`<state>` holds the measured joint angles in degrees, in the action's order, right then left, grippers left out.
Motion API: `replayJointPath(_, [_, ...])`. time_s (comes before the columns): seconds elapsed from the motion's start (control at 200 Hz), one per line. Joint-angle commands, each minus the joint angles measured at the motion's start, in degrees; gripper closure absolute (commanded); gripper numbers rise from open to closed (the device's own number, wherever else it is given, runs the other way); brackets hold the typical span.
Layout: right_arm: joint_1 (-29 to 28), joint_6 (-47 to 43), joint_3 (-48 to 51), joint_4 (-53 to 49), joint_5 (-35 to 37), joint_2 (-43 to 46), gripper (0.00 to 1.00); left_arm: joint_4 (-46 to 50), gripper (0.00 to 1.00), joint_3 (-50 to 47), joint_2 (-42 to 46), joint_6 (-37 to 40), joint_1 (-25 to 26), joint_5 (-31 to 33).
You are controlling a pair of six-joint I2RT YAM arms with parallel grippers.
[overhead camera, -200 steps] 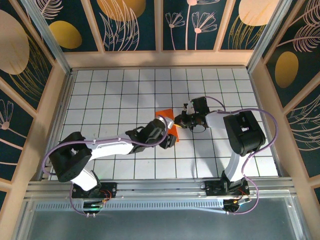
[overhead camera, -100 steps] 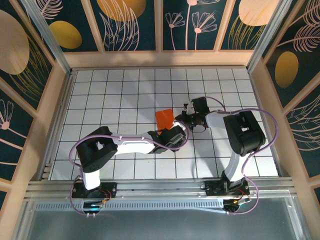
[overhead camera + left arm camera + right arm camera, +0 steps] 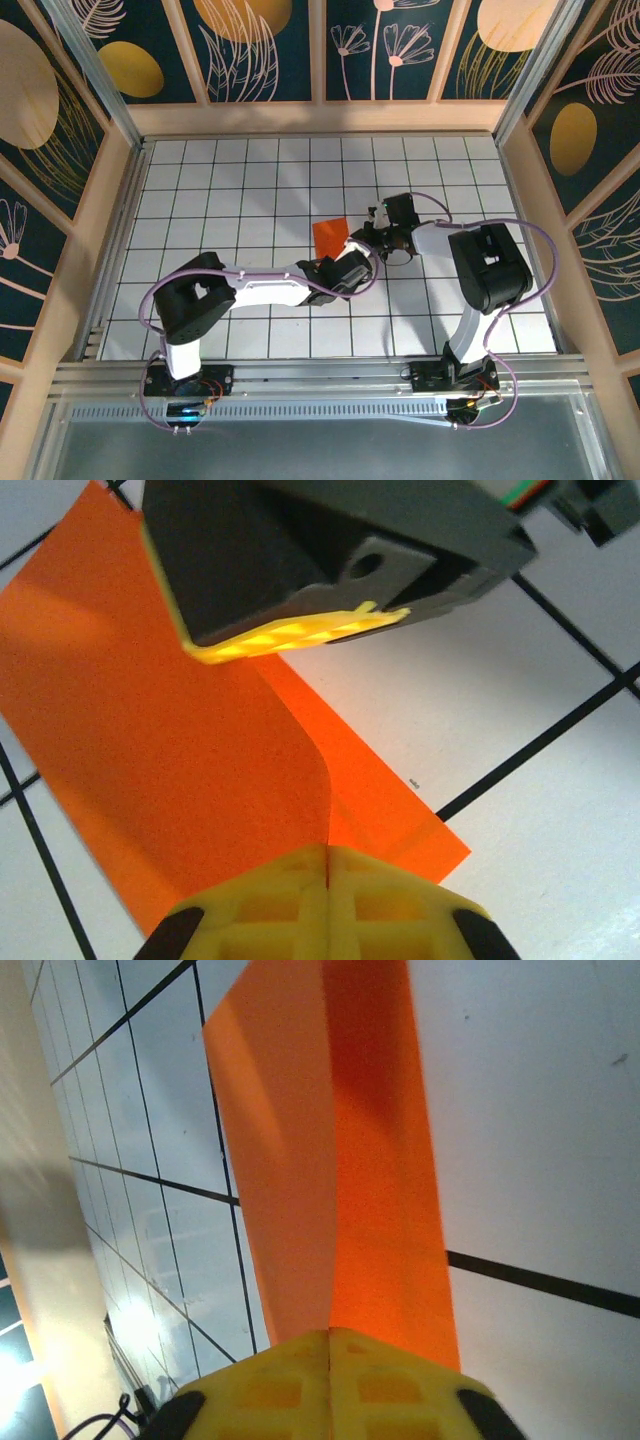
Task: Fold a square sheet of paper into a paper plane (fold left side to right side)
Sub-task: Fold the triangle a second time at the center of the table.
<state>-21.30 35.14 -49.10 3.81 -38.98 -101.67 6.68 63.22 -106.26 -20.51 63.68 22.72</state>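
Just ahead, right tool (image 3: 300, 635) on paper (image 3: 150, 750)

Surface (image 3: 200, 180): white, black grid lines, matte, a few small specks visible up close in the right wrist view. Light wood rim (image 3: 320, 118) boxes it in on the far side and both flanks. Wall panels (image 3: 265, 45) above the rim are dark teal with pale line-drawn flowers and leaves plus gold ovals, split by wood battens (image 3: 317, 50). Aluminium posts (image 3: 92, 70) run up the two far corners (both lean outward in the top view). Near edge: slotted aluminium rails (image 3: 320, 372), then a grey metal trough (image 3: 320, 440). Light is even with soft shadows, and there is one glare patch (image 3: 130, 1325) on the surface.
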Motion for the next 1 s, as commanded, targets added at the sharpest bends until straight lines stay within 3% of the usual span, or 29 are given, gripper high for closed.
replayJointPath(0.0, [0.5,-3.8,-2.1,-2.5,2.8,4.7,0.82,-2.2,1.00,-1.2,4.0,-2.2,-1.8,-4.0])
replayJointPath(0.18, [2.4,-8.9,-0.5,-6.1,7.2,10.4,0.63,-8.2,1.00,-5.8,7.7,-6.2,-7.6,-19.3])
replayJointPath(0.32, [3.7,-11.1,3.2,-7.2,8.3,14.7,0.60,-12.3,1.00,-7.1,7.7,-10.2,-11.8,-30.5])
replayJointPath(0.385, [3.7,-11.7,5.2,-7.1,7.9,16.2,0.64,-14.5,1.00,-9.3,7.7,-12.9,-13.6,-35.0])
replayJointPath(0.611, [1.7,-10.5,12.1,-3.1,3.5,16.8,1.00,-23.3,1.00,-14.0,6.6,-20.7,-18.8,-44.5])
replayJointPath(0.996, [-4.8,-9.2,12.8,0.3,3.6,9.6,1.00,-27.0,1.00,-17.4,5.1,-24.7,-21.0,-45.5])
